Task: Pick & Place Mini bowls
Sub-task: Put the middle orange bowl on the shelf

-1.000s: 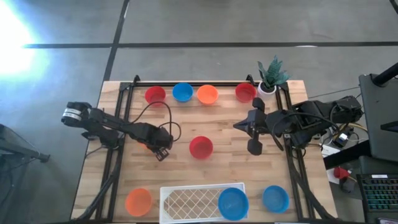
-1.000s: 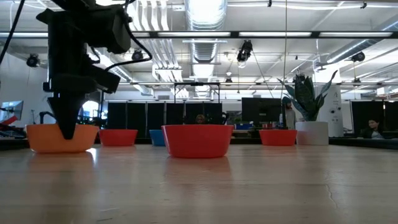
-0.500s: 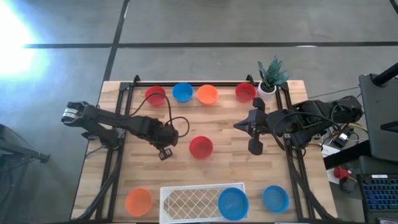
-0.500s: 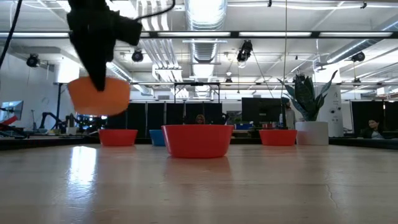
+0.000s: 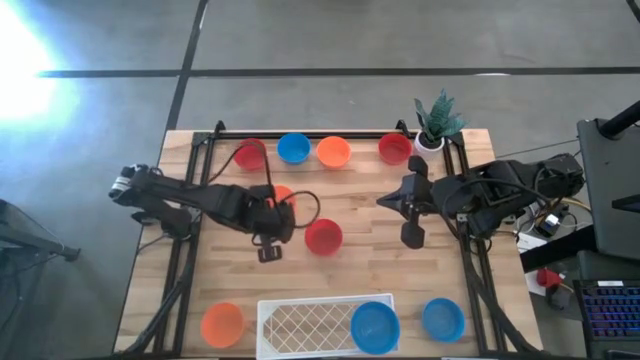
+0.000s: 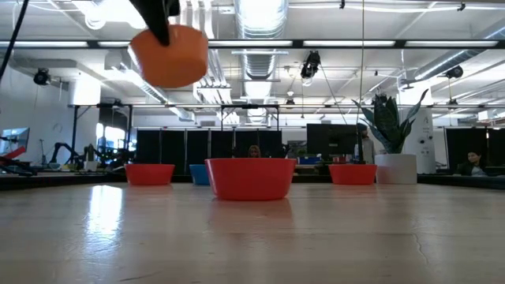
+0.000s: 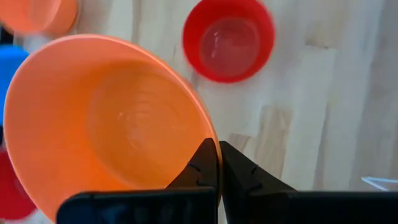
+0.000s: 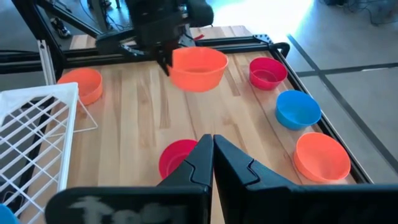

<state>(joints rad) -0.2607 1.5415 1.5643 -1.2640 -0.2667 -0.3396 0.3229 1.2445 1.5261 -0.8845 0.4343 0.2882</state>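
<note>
Orange mini bowl (image 7: 112,118) hangs clear above the wooden surface (image 5: 360,200), its rim pinched by the left claw (image 7: 217,163). Just beside it on the surface sits a red mini bowl (image 5: 323,236). Along the far edge stand a red bowl (image 5: 250,153), a blue bowl (image 5: 293,148), another orange bowl (image 5: 333,152) and a red bowl (image 5: 394,148) next to a potted plant (image 5: 436,122). A white lattice tray (image 5: 310,325) lies at the near edge. The right claw (image 5: 410,238) hovers at the right side, fingers pressed together, holding nothing.
</note>
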